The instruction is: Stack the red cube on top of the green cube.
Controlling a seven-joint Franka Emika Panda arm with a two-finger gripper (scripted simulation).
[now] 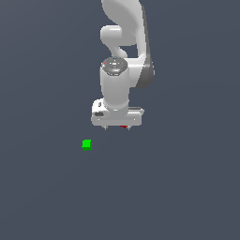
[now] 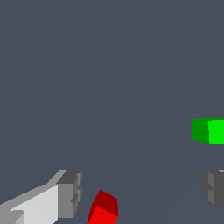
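Observation:
The green cube (image 1: 86,144) lies on the dark floor, toward the exterior view's left of the arm. Only a sliver of the red cube (image 1: 123,126) peeks out under the white gripper (image 1: 117,127), which hangs low over it. In the wrist view the red cube (image 2: 104,209) sits between the two grey fingertips (image 2: 69,194), closer to one of them and touching neither. The gripper (image 2: 142,192) is open with a wide gap. The green cube (image 2: 209,130) appears farther off, beyond the other fingertip.
A plain dark grey floor (image 1: 178,187) fills both views. The white arm (image 1: 123,42) rises behind the gripper.

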